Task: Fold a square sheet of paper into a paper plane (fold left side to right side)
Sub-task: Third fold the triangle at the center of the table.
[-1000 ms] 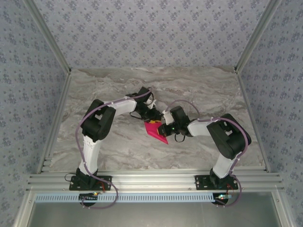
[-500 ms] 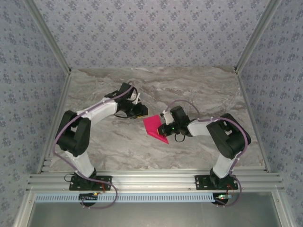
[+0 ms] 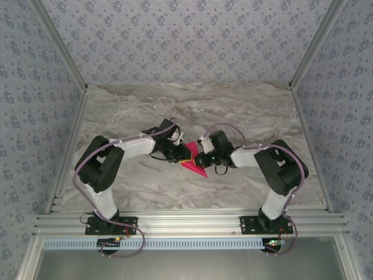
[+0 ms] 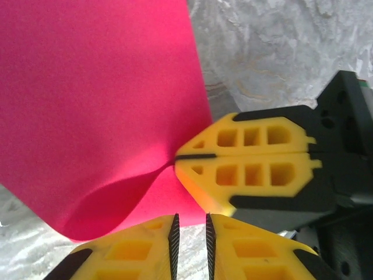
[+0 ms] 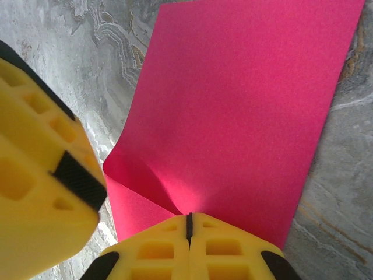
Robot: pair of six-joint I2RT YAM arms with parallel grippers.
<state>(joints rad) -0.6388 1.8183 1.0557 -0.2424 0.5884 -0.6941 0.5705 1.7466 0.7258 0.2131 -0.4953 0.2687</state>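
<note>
- The square sheet of paper (image 3: 195, 168), centre frame on the bench (image 3: 134, 111), is clamped at its edge by the closed right end effector (image 5: 189, 217).
- The left end effector (image 4: 191, 224), fingers narrowly apart, should be closed on the lifted flap alone, then carried across squarely.

We see a left arm (image 3: 104, 169) and right arm (image 3: 282, 169) of white links and black joints, each trailing a lilac cable (image 3: 224, 124). Their yellow plastic fingers (image 4: 250, 157) have rectangular cut-outs and black ribbed pads (image 4: 173, 236).
</note>
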